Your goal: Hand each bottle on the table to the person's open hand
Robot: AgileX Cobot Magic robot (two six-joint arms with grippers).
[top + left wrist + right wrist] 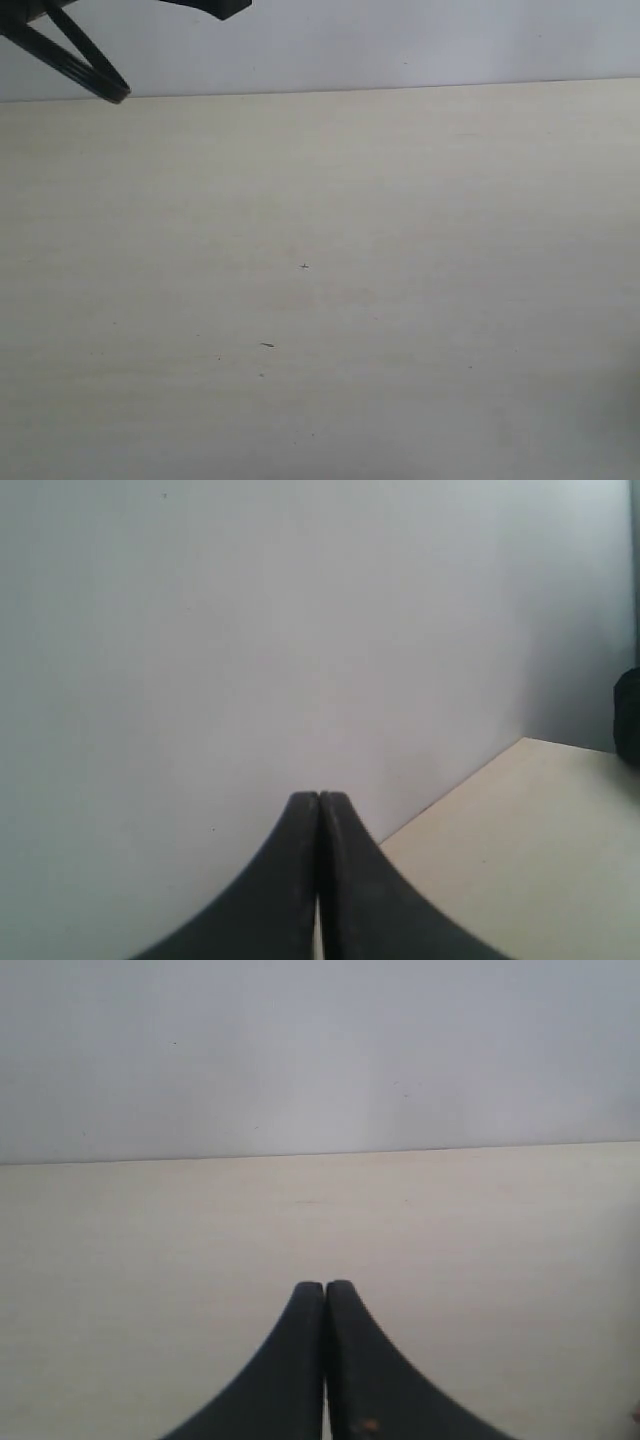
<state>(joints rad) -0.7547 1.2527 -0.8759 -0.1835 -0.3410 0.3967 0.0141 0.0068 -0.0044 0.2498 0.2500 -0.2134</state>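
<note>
Plain grey-white wall point(420, 40) closed off the far side of the scene, matte and unmarked apart from a few faint specks. Below it lay the table point(420, 300), a wide flat top of pale cream with faint wood grain running left to right, its straight far edge meeting the wall. A tiny cross-shaped mark point(304, 266) sat near the middle of the surface, and a short dark streak point(267, 345) lay nearer and slightly to the left.

At the far left, a black ribbed piece of the left arm point(90, 72) slanted down in front of the wall, its tip just above the table's far edge.

The left gripper point(320, 798) was clenched on nothing, its two smooth, curved black fingers point(285, 880) pressed flat together and aimed at the wall, with a corner of the table beside it. A blurred dark rounded shape point(629, 720) at that view's edge could not be identified.

The right gripper point(325, 1285) was likewise squeezed closed and empty above the table, facing the far wall; one matte black finger bore a small orange fleck point(368, 1425).
</note>
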